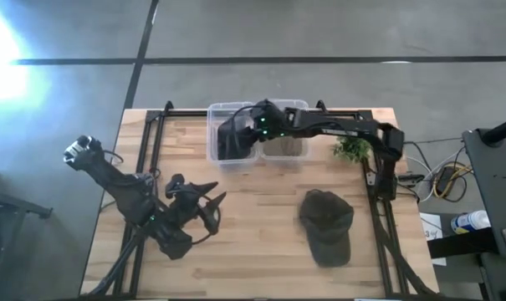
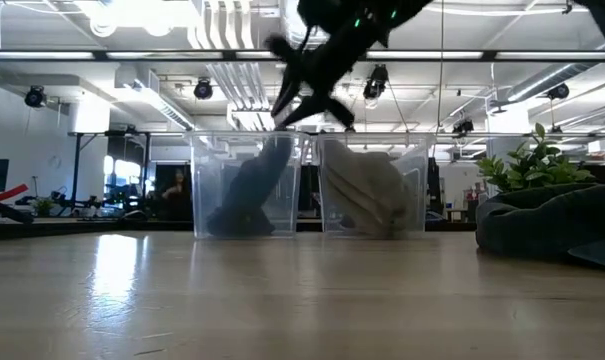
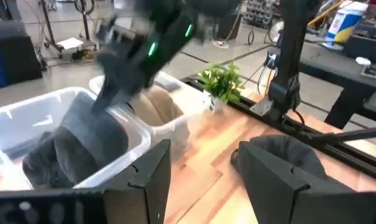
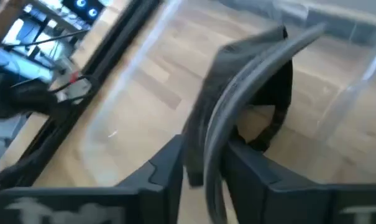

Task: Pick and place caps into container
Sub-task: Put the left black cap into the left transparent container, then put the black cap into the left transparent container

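Note:
Two clear containers stand side by side at the table's far edge. The left container (image 1: 212, 155) holds a dark cap (image 3: 82, 146) that leans against its wall; the right container (image 1: 301, 106) holds tan caps (image 2: 367, 190). My right gripper (image 4: 203, 152) reaches over the left container (image 2: 207, 180) and is opening to let go of that dark cap (image 1: 232, 140). A second dark cap (image 1: 326, 224) lies flat on the table near the right edge. My left gripper (image 1: 211, 207) waits open above the table's near left part. My right gripper is letting go of the dark cap, its curved brim edge (image 4: 215, 140) still between the two fingers. The fingers come from above, slanting down into the left container. The cap hangs below them inside the container; its lower part (image 2: 237, 215) rests on the container's bottom.
A small green plant (image 1: 351, 149) stands right of the containers, by the right arm's base. Black frame rails (image 1: 152, 142) run along the table's left, right and far edges. Bare wood (image 1: 261, 209) shows between my left gripper and the loose dark cap.

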`<state>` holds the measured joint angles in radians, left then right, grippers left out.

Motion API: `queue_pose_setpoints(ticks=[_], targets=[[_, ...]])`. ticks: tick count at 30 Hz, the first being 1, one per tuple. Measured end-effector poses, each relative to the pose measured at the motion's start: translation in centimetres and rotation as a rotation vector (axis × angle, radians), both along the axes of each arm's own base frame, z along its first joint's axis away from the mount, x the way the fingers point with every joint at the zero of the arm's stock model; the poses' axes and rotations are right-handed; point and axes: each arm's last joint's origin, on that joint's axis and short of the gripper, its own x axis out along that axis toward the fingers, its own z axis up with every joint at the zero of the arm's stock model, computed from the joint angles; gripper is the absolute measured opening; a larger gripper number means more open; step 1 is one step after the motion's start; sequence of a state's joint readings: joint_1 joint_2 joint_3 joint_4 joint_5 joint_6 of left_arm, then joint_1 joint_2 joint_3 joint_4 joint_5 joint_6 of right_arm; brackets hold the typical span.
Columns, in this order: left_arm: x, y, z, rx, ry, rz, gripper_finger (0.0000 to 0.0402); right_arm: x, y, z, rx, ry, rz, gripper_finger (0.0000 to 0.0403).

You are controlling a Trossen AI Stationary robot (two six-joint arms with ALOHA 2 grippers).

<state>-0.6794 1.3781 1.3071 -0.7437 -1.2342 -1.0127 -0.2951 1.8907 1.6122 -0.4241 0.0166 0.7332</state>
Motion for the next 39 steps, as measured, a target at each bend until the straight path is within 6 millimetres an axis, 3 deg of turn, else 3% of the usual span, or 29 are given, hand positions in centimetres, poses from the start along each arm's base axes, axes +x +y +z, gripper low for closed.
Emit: queue_pose_setpoints(ticks=[6, 9, 13, 19, 23, 29, 33, 39], targets=[[0.9, 0.8, -2.5, -0.082, 0.059, -0.019, 0.0181, -4.0, 3.3, 6.3, -0.164, 0.017, 0.137, 0.0173], [2.2, 1.5, -4.1, -0.173, 0.102, -0.065, 0.0181, -8.0, 6.8, 8.8, -0.167, 0.106, 0.247, 0.0192], [4.2, 2.1, -5.8, -0.27, 0.069, -0.181, 0.0181, -14.2, 12.5, 9.0, -0.037, 0.328, 0.293, 0.0197], [7.0, 2.0, -6.6, -0.252, -0.082, -0.371, 0.0181, -21.0, 19.7, 4.8, 0.147, 0.384, 0.142, 0.0188], [8.1, 2.1, -7.3, -0.26, -0.067, -0.383, 0.0181, -22.6, 22.2, -0.5, 0.232, 0.388, 0.016, 0.0182], [8.6, 1.8, -7.7, -0.306, -0.054, -0.381, 0.0181, -22.8, 22.1, -8.2, 0.197, 0.471, -0.183, 0.0171], [8.3, 1.3, -8.1, -0.353, -0.03, -0.385, 0.0181, -22.4, 21.2, -11.1, 0.108, 0.505, -0.29, 0.0169], [7.5, 0.3, -8.8, -0.416, 0.024, -0.383, 0.0181, -18.4, 21.4, -14.2, 0.121, 0.395, -0.036, 0.0167]])
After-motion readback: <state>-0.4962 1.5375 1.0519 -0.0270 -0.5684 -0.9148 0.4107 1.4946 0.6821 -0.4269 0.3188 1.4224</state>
